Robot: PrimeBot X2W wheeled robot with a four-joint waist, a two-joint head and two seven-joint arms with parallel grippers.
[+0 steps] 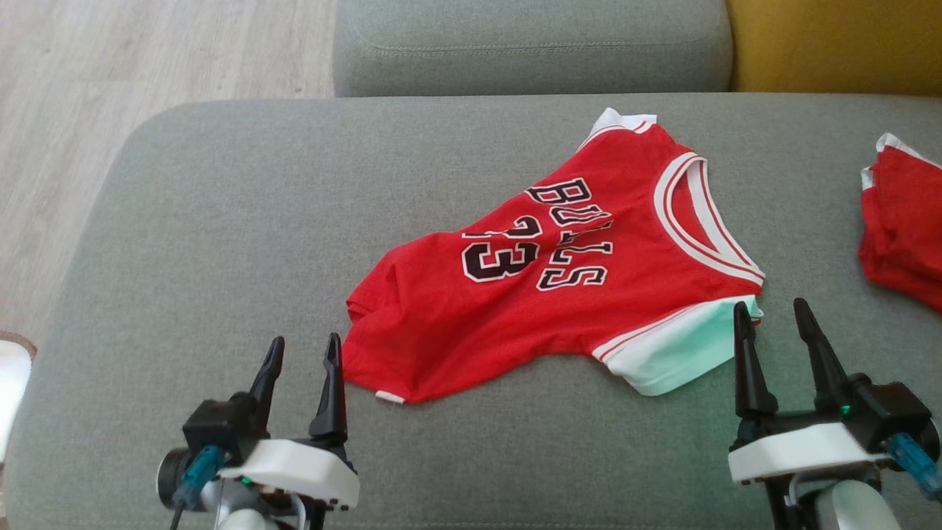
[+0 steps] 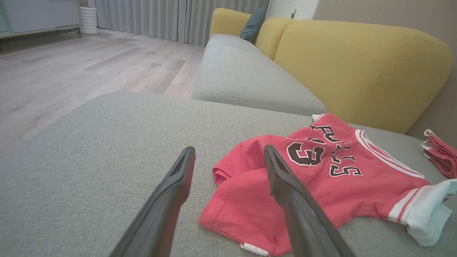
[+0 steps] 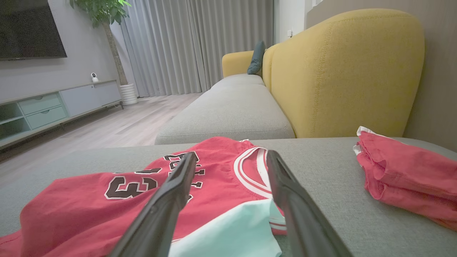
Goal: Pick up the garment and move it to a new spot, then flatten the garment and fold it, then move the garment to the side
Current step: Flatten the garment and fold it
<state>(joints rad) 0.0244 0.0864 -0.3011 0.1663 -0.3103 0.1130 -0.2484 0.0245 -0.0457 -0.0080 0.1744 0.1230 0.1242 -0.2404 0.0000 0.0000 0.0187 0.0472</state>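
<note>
Left gripper and right gripper hover spread wide, empty; jersey lies rumpled on the seat just ahead; pickup seems not yet begun; next, each must close on a near edge.

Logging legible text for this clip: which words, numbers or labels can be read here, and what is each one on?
"BULLS": black, white-edged letters on the red jersey, creased across the middle.
"23": beside that word on the same jersey, with the first digit partly folded.
Too small to read: the white hem tag.
No text visible: the second red garment.
</note>
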